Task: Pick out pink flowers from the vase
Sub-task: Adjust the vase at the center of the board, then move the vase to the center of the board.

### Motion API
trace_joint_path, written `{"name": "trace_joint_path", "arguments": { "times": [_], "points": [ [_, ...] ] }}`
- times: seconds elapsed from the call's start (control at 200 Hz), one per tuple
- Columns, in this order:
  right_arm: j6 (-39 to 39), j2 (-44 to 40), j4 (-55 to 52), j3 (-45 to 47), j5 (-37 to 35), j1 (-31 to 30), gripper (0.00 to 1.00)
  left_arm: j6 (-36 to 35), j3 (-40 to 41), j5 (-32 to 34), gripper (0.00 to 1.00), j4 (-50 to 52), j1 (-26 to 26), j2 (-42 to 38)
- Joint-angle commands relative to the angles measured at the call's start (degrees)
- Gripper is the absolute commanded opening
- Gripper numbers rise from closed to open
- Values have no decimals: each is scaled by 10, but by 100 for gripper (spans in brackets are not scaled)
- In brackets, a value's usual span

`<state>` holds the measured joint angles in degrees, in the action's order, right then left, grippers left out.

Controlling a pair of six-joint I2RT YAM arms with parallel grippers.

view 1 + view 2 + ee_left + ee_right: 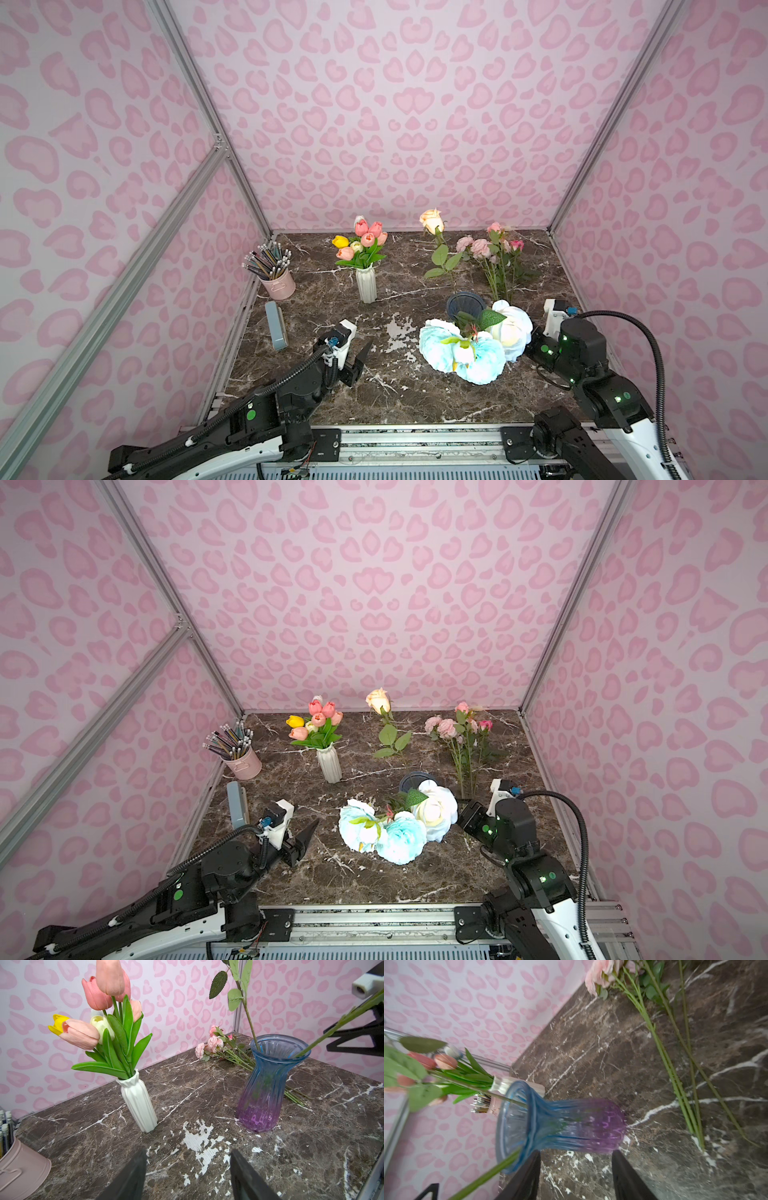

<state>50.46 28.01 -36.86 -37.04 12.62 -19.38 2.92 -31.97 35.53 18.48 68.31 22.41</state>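
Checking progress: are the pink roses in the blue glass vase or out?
Out. The pink roses lie flat on the table beyond the blue glass vase, stems outside it.

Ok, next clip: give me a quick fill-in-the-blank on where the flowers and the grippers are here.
1. The pale pink green-stemmed flowers lie on the dark marble ____, outside the blue-to-purple glass vase.
2. The white ribbed ceramic vase holds a bunch of ____.
3. The pink metal bucket holds ____.
4. The left gripper and right gripper both stand ____, holding nothing.
Missing words: table; tulips; pencils; open.
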Motion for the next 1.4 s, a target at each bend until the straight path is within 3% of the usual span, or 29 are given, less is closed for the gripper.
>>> {"name": "trace_joint_path", "arguments": {
  "times": [0.0, 0.06, 0.185, 0.315, 0.405, 0.57, 0.69, 0.81, 0.93, 1.075, 1.22, 1.395],
  "points": [
    [-43, 13, 15, 29, -3, -47, 59, -7, 3, 2, 66, -14, 0, -4],
    [-50, 51, 36, 34, -55, -119, 61, -8, 6, 1, 66, -20, 0, -5],
    [-59, 121, 47, 12, -243, -290, 64, -12, 4, 1, 66, -25, 0, -8],
    [-62, 87, 103, 50, -335, -354, 68, -23, 1, 0, 66, -25, 0, -16],
    [-109, 35, 185, 109, -402, -414, 83, -29, 6, 0, 66, -32, -1, -26],
    [-184, 14, 294, 179, -521, -501, 98, -32, 11, 1, 66, -34, 0, -34],
    [-206, 41, 358, 212, -555, -514, 98, -31, 16, 4, 66, -34, 0, -43],
    [-207, 55, 409, 244, -605, -515, 93, -32, 19, 6, 66, -34, 0, -47],
    [-242, 51, 511, 291, -610, -508, 87, -35, 21, 7, 66, -40, 0, -48],
    [-283, 43, 590, 330, -547, -462, 82, -38, 23, 7, 66, -47, 0, -47],
    [-279, 25, 596, 349, -466, -408, 77, -39, 27, 7, 66, -48, 0, -47],
    [-286, 38, 603, 352, -426, -404, 77, -43, 29, 5, 66, -54, 0, -45]
  ]
}}
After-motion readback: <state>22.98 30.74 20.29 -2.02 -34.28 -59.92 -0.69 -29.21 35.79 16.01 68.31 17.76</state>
